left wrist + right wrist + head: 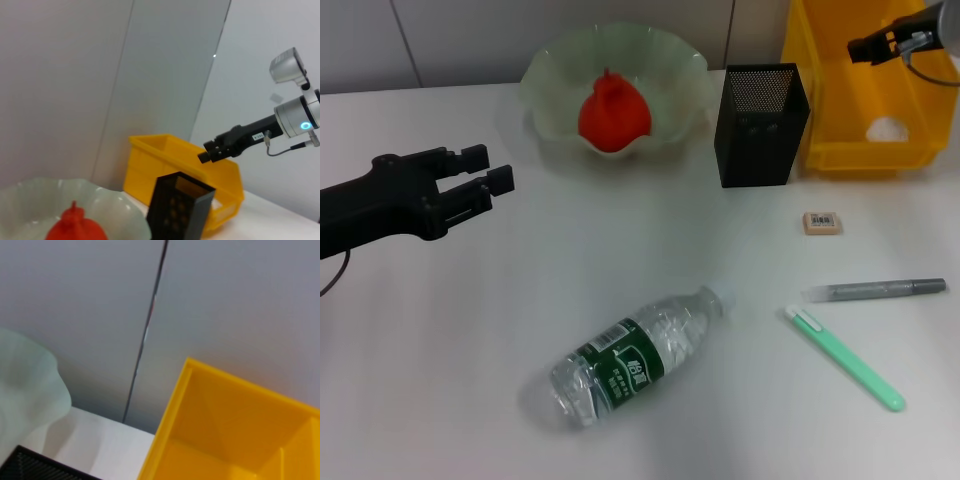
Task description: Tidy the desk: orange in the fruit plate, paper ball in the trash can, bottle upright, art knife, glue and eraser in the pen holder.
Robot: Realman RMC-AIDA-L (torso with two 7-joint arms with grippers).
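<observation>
White table [470, 400]; grey panelled wall [520, 40] behind.

Bright, even overhead light, soft faint shadows under the bottle [635, 355] and pen holder [761, 125]. The table [620, 250] is slightly washed out, and a small specular glint sits on the wall panel seam in the left wrist view. All views mildly soft, the right wrist view blurriest.

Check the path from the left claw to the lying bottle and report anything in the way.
Nothing visible blocks it. The left claw hovers over bare table; the bottle lies on its side nearer the robot, with only tabletop between them.
</observation>
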